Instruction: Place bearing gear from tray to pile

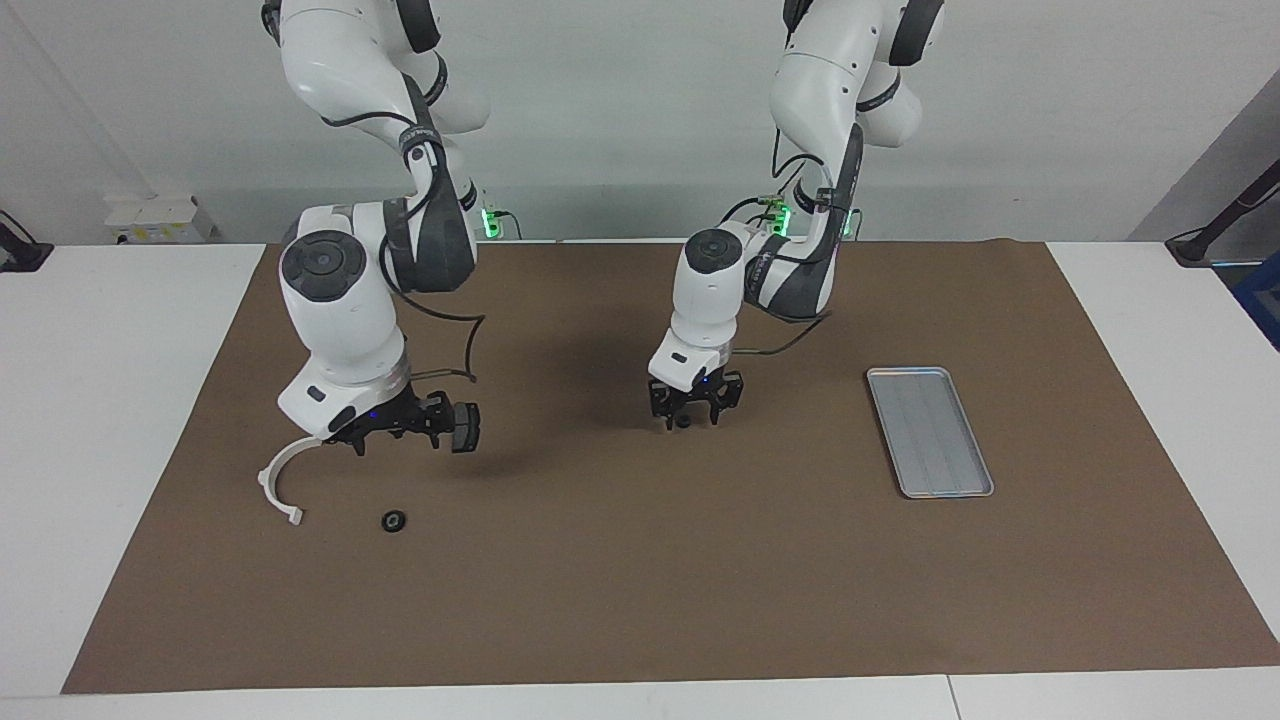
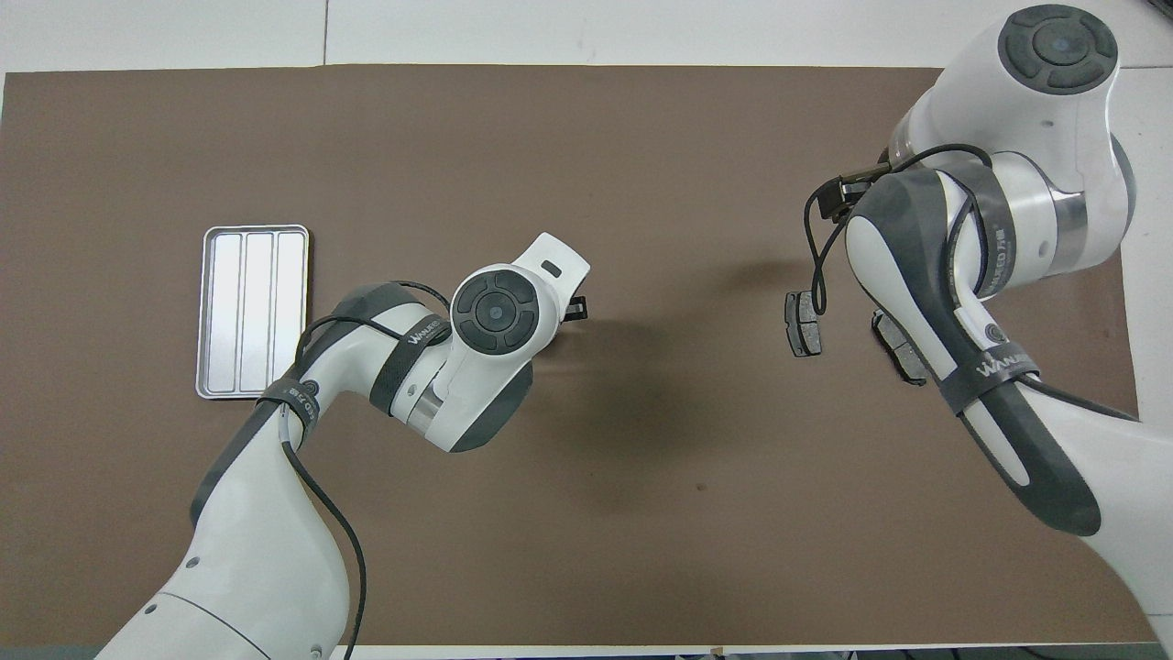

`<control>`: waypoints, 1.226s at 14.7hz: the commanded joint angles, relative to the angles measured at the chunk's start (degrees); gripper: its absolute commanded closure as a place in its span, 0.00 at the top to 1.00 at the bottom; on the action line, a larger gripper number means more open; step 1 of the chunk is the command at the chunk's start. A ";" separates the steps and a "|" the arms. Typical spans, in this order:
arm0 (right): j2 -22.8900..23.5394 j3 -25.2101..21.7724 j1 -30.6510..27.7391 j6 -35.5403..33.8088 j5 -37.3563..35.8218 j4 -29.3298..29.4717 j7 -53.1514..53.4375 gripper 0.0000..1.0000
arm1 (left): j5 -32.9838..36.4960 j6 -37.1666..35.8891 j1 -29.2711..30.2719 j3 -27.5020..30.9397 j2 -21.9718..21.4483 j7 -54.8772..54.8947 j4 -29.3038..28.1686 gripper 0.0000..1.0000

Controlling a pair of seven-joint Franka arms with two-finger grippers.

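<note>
You get two high, distant views half a turn apart — one faces the robots across the table, one looks steeply down from their end — sharing the brown mat (image 1: 640, 580).

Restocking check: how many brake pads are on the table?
2: one brake pad at the right arm's end; the other brake pad beside it, partly under that arm. More may hide.
</note>
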 commanded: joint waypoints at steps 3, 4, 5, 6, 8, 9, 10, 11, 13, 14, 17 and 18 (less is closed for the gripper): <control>-0.04 7.76 1.16 0.28 -0.62 -0.76 19.85 1.00 | 1.18 -7.14 6.45 0.62 -3.15 6.75 3.59 0.97; 0.04 7.86 3.18 0.54 -0.53 -0.84 24.34 1.00 | 0.74 -11.60 10.31 0.27 -6.04 10.97 4.99 0.97; 0.22 7.87 5.29 0.72 -0.53 -0.84 27.86 1.00 | -0.13 -16.86 14.88 0.01 -9.11 16.06 7.18 0.97; 0.31 7.87 6.79 1.07 -0.53 -0.84 30.77 1.00 | -2.06 -21.70 18.32 0.18 -11.40 21.42 10.86 0.98; 0.40 8.04 8.99 1.25 -0.53 -0.84 35.26 1.00 | -2.95 -27.97 23.59 1.84 -14.75 28.21 17.11 1.00; 0.48 8.13 10.65 1.33 -0.45 -0.84 38.15 1.00 | -3.04 -28.95 27.28 1.76 -16.16 30.41 19.22 1.00; 0.75 8.13 12.76 2.29 -0.10 -0.93 41.75 1.00 | -3.39 -29.13 30.19 1.68 -17.65 32.00 20.03 1.00; 1.27 8.13 14.69 3.78 0.78 -0.93 45.27 1.00 | -3.39 -29.13 31.61 1.94 -19.58 33.32 20.03 1.00; 2.42 8.13 17.60 5.90 0.96 -0.67 50.81 1.00 | -3.39 -33.32 33.98 2.12 -21.79 36.13 19.95 1.00; 4.25 8.04 19.44 6.86 0.87 -0.23 54.32 1.00 | -3.39 -38.66 34.69 2.03 -22.15 38.85 20.03 1.00; 11.53 7.87 23.75 7.05 0.00 5.89 62.94 1.00 | -3.48 -51.16 34.79 2.03 -25.65 40.28 17.24 1.00; 13.65 7.87 24.64 7.05 -0.09 7.92 64.19 1.00 | -3.48 -51.80 34.79 1.94 -27.23 40.54 14.96 1.00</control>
